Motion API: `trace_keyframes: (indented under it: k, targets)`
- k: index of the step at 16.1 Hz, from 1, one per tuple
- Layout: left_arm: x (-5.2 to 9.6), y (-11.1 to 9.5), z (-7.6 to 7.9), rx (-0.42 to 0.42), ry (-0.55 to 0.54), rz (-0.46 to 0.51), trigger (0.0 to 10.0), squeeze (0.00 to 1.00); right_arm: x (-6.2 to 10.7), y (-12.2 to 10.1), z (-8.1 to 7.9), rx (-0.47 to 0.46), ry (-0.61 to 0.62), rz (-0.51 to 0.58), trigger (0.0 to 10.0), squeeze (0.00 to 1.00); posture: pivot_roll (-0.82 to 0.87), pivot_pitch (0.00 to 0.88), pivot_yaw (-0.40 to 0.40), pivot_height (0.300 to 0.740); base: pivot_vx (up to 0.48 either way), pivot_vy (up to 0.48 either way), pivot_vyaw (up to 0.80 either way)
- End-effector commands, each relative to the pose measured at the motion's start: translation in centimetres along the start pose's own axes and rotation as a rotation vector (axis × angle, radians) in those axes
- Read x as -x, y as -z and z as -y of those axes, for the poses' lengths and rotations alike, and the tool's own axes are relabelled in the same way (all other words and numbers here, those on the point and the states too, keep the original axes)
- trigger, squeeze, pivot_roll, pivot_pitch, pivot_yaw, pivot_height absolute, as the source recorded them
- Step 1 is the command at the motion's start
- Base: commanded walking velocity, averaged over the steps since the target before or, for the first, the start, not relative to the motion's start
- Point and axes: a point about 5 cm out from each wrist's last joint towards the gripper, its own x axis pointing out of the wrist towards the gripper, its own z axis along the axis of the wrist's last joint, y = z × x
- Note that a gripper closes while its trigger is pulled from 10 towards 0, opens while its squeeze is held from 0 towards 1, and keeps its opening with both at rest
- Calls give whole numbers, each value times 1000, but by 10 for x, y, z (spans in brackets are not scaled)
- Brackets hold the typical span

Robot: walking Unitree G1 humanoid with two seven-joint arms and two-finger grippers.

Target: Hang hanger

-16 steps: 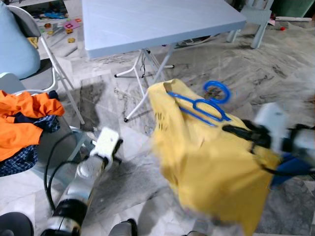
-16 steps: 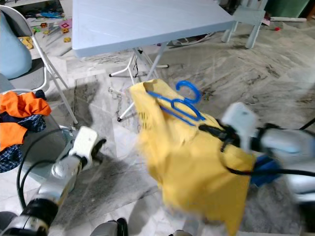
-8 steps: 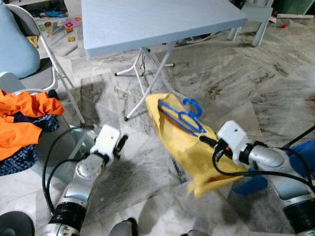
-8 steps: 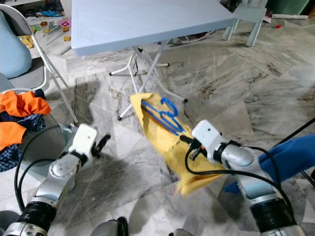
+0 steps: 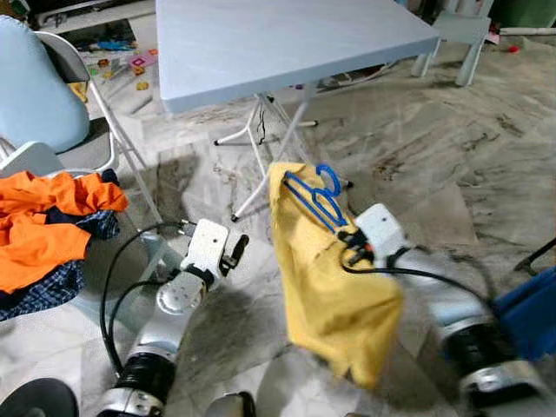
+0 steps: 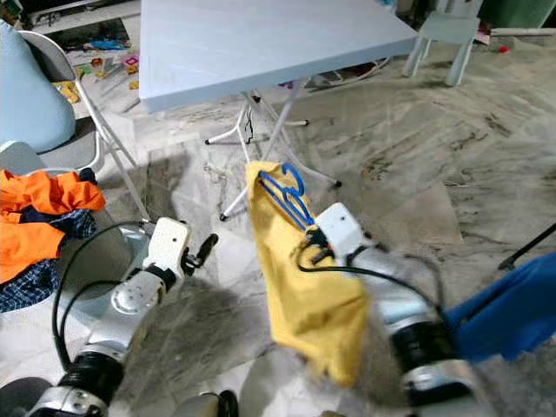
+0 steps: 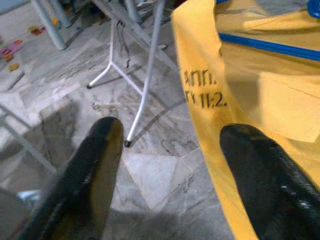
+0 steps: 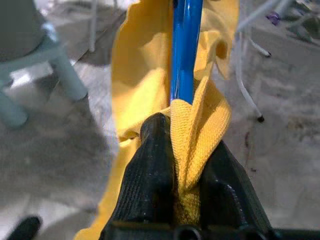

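Observation:
A blue plastic hanger [image 5: 317, 195] carries a yellow shirt [image 5: 326, 291] that droops above the marble floor, in front of me. My right gripper [image 5: 350, 245] is shut on the hanger's lower bar together with a fold of the shirt. In the right wrist view the fingers [image 8: 155, 150] pinch yellow fabric and the blue hanger [image 8: 186, 50] runs away from them. My left gripper [image 5: 236, 249] hangs low just left of the shirt, open, nothing held. In the left wrist view its fingers [image 7: 100, 150] stand wide apart and the shirt [image 7: 260, 100] is beside one of them.
A grey-blue folding table [image 5: 287, 43] on white legs stands behind the shirt. On the left, a chair [image 5: 52, 104] and a pile of orange and dark clothes [image 5: 43, 226]. A blue object [image 5: 532, 308] lies at the right, a pale stool [image 5: 452, 35] far back right.
My right arm has swung the hanger and shirt leftward, towards the left gripper. The shirt now hangs straighter. The left gripper has come slightly up and forward. The camera has shifted a little.

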Motion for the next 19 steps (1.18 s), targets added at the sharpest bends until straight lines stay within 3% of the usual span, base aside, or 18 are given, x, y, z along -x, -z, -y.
trace_keyframes:
  k: [1,2,4,6,8,9,12,13,15,18,19]
  targets:
    - [2,6,-11,28,-88,-21,10000,1000,0,-1,2,-86,73,35,10000,0,-43,38,69,740,0,0,0]
    - [2,7,-14,51,-134,-22,10000,1000,0,3,0,-154,140,44,10000,0,-41,31,62,740,0,0,0]
    - [3,6,-15,67,-162,5,10000,1000,6,11,2,-133,260,55,10000,0,-35,23,51,740,0,0,0]
    - [5,5,-16,86,-195,32,10000,1000,19,21,5,-231,348,47,10000,0,-44,21,52,740,0,0,0]
    - [5,5,-15,69,-220,36,10000,1000,37,28,2,-142,385,48,10000,0,-71,31,61,740,0,0,0]
    - [6,7,-12,65,-219,28,10000,1000,51,28,-4,-139,379,89,10000,0,-94,35,68,740,0,0,0]
    - [12,7,-3,81,-181,47,10000,1000,70,39,-6,-156,447,80,10000,0,-118,39,79,740,0,0,0]
    - [17,7,2,81,-157,48,10000,0,78,36,-5,-170,460,117,10000,0,-119,40,83,740,0,0,0]
    - [38,9,9,65,-82,43,10000,0,93,33,-12,-235,419,177,10000,0,-116,40,92,740,0,0,0]
    - [58,23,11,13,-29,22,10000,0,104,29,-24,-248,313,202,10000,0,-107,51,84,740,0,0,0]
    - [61,24,10,10,-32,21,10000,0,112,21,-42,-174,97,215,10000,0,-109,60,76,740,0,0,0]
